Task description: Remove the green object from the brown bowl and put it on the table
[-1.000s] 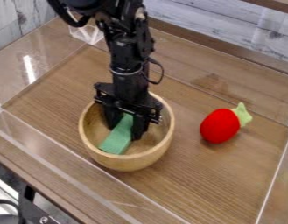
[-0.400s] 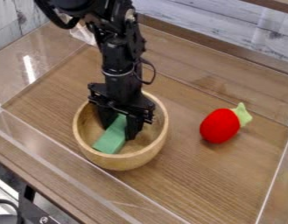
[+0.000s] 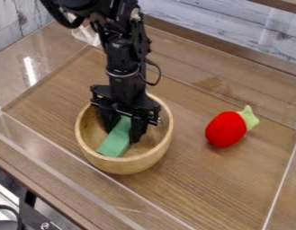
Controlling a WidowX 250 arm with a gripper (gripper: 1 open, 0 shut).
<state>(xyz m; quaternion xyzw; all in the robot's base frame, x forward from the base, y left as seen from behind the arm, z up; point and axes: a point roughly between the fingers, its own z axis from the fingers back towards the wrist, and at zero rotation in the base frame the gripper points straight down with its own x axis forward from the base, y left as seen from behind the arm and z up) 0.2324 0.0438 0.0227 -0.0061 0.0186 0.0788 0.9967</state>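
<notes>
The brown bowl sits on the table left of centre. Inside it the green object, a flat green block, leans tilted with its upper end toward the bowl's back. My gripper points straight down into the bowl. Its black fingers stand on either side of the block's upper end and press against it, so the gripper is shut on the block. The block's lower end rests in the bowl.
A red strawberry toy with a small green leaf lies on the table to the right of the bowl. Clear acrylic walls run along the table's edges, and the near wall is close to the bowl's front.
The bowl, the block and my gripper have shifted slightly to the left together since the earliest frame. The strawberry has not moved, and the fingers keep the same spread.
</notes>
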